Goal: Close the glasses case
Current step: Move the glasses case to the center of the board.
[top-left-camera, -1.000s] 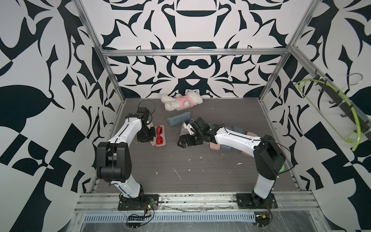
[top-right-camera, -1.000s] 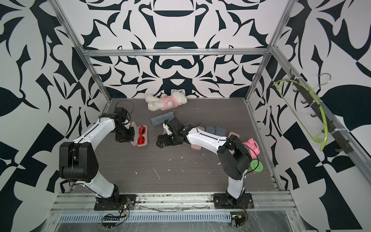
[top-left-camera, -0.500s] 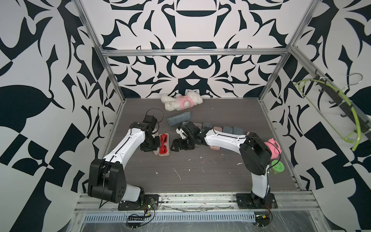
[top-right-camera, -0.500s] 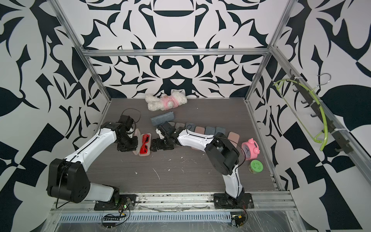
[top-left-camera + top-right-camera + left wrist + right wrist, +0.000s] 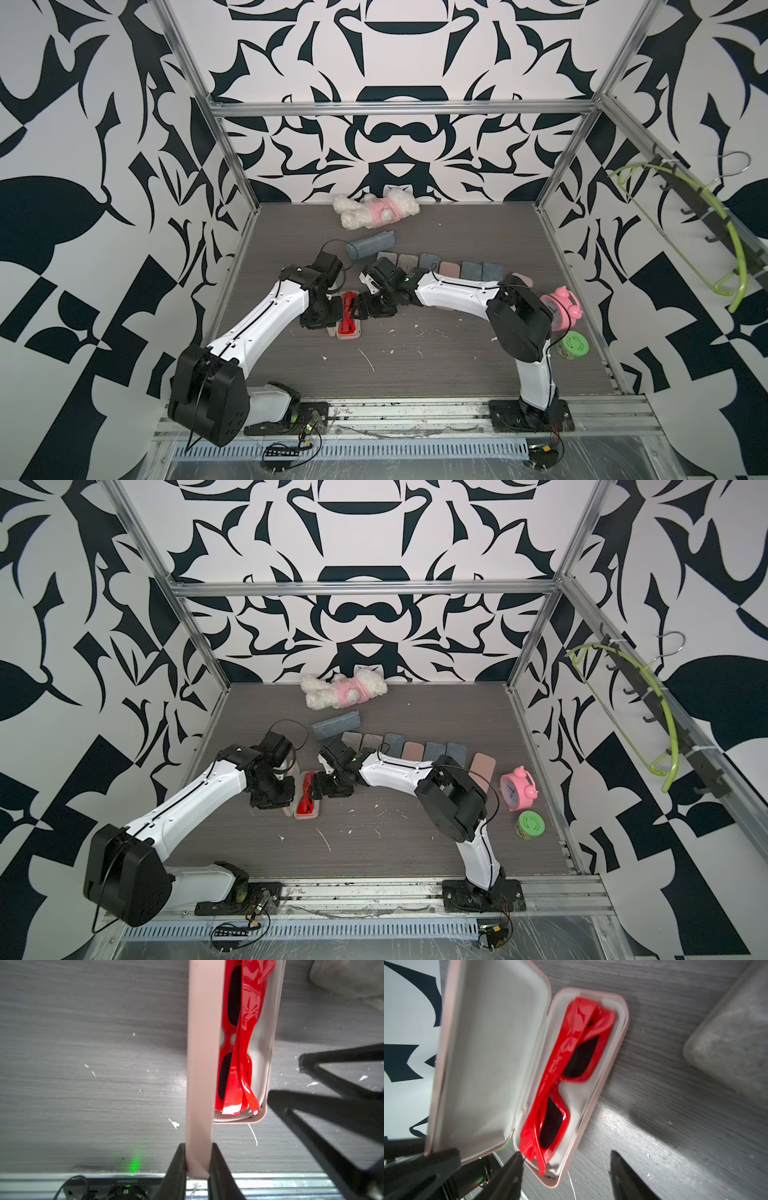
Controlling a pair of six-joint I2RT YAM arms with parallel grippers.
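Case (image 5: 348, 328) mid-surface (image 5: 415, 365) between arms, long axis front-to-back, lid (image 5: 200, 1064) upright on left-arm side. Left gripper (image 5: 198, 1163) pinches lid edge. Right gripper (image 5: 565, 1152) part-open, empty, just beside base. Lid must fold toward right arm.

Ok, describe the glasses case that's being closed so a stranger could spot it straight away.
On the grey wood-grain tabletop, find the row of closed cases across the middle. Just in front of its left end lies the glasses case. It alone is open: pale pink, lid raised, with red sunglasses inside.
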